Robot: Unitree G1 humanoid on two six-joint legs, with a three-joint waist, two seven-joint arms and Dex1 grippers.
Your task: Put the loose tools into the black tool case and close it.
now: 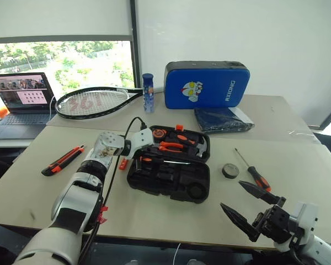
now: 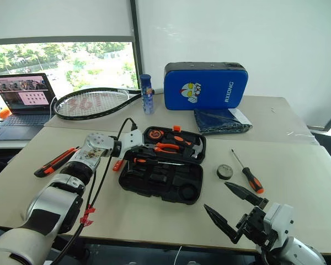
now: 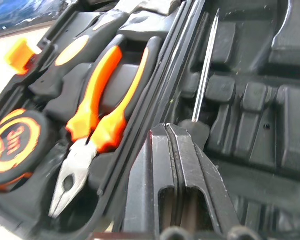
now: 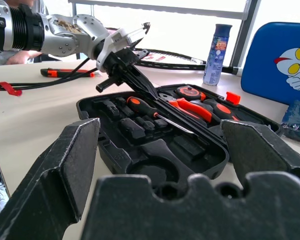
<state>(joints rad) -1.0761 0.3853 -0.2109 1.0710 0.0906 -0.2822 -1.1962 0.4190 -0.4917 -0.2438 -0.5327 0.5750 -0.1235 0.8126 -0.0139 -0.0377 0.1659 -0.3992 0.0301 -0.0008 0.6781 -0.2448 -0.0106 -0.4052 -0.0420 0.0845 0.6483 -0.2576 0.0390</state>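
Right gripper [image 1: 252, 211] nearest, low over the counter [image 1: 154, 215] edge, black pointed fingers spread wide, nothing in them. Just past it on the bare counter: small black tape roll [image 1: 230, 170] and a loose screwdriver [image 1: 252, 170], orange-black handle, thin steel shaft, lying flat beside the roll.

Black tool case [image 1: 171, 165] sits mid-counter, clamshell open flat, hard moulded plastic, rounded corners. Near half: one screwdriver [image 4: 155, 113] lying across the moulded slots, other slots bare. Far half: pliers [image 3: 97, 125] with orange grips, tape measure [image 3: 12, 145], orange latch [image 3: 19, 54] on the rim.

Left gripper [image 4: 124, 65] is over the case's left end, fingers [image 3: 182, 165] clenched together, holding nothing, tips just beside the screwdriver handle.

Small slim orange tool [image 1: 122, 163] lies at the case's left edge. Orange-black utility knife [image 1: 63, 160] lies further left on the counter, well apart from the case.
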